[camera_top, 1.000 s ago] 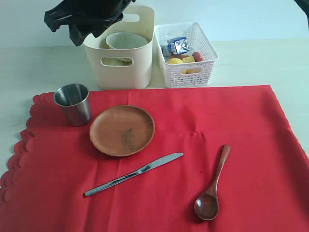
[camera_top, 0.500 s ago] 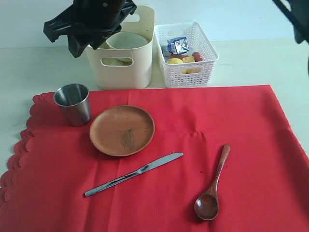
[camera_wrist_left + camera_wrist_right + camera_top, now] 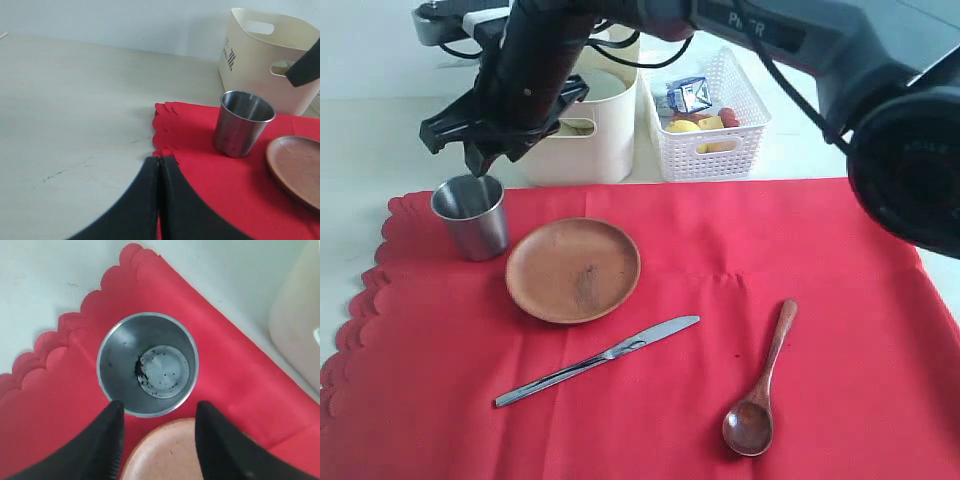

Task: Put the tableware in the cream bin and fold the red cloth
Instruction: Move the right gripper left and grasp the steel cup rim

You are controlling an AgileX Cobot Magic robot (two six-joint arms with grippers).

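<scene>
Your right gripper [image 3: 159, 407] hangs over the steel cup [image 3: 470, 215], jaws standing apart, nothing held. The cup sits at the red cloth's [image 3: 740, 260] ten o'clock corner, with the wooden plate [image 3: 572, 268] just beside it at four o'clock. Come down off-centre and a finger could catch the rim, tipping the cup or dragging the cloth. Your left gripper [image 3: 160, 172] is closed and empty. The cream bin [image 3: 605, 155] stands at the cup's one o'clock.

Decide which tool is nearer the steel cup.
Right. Right tool: open, just above the steel cup. Left tool: shut, apart from it, at the red cloth's edge.
</scene>
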